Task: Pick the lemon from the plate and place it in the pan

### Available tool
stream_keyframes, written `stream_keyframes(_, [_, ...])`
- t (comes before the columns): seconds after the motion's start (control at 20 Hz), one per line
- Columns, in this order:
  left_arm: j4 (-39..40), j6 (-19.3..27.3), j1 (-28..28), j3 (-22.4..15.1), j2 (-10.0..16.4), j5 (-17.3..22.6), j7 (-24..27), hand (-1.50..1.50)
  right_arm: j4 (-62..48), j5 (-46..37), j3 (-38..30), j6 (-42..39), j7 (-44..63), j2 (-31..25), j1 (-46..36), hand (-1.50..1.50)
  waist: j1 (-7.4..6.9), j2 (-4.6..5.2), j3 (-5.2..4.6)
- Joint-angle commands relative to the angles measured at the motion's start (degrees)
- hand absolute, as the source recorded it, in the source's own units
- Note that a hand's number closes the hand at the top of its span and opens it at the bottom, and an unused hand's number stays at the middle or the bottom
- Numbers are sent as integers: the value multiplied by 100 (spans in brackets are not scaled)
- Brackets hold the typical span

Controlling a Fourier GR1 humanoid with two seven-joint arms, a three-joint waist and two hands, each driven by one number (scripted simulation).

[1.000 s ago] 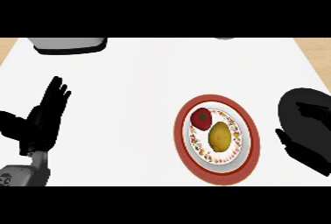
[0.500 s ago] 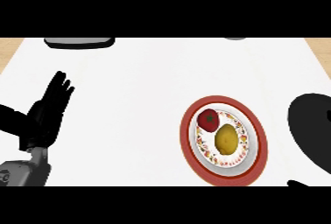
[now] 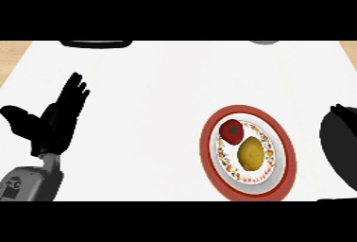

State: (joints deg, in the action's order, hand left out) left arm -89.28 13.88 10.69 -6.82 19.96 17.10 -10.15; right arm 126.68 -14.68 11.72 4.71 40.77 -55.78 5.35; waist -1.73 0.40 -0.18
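Note:
A yellow lemon lies on a red-rimmed patterned plate, right of centre, with a red tomato just behind it. My left hand stands open at the far left, fingers up, well away from the plate. Beside the plate's right rim, a black shape at the right edge is the round pan, with bits of my right hand by it. The frame cuts most of it off. At the counter's far left edge sits the dark base of a grey object, with only its near edge showing.
Part of a grey round object shows at the far edge, right of centre. The white counter lies between my left hand and the plate, with a wooden strip at its upper corners.
Everything on the counter has slid right and slightly down in the view. The black shape at the right has gone further out of frame. My left hand stays open and raised.

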Motion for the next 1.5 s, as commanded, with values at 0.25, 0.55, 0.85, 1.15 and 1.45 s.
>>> stream_keyframes(0.25, [47, -140, 82, 138, -29, 43, 15, 0, -263, 901, 1258, -1822, 1937, 305, -1549, -150, -56, -2, 2])
stream_keyframes(0.55, [-95, -336, -421, 259, -27, 26, 204, 0, -529, 482, 1875, -2377, 2503, 852, -2101, -150, 43, -30, 8])
stream_keyframes(0.85, [-196, -8, -149, 68, -245, -219, -125, 0, -766, 265, 2254, -2738, 3132, 968, -2769, -150, 46, -39, 6])
stream_keyframes(1.15, [-212, 2, 35, 196, -256, -249, -327, 0, -875, -53, 2562, -2782, 3651, 1879, -3366, -150, 110, -48, 10])
stream_keyframes(1.45, [215, -226, 130, 407, -233, -186, -93, 0, -1793, -255, 2650, -2759, 3035, 1965, -3122, -150, 170, -30, 12])
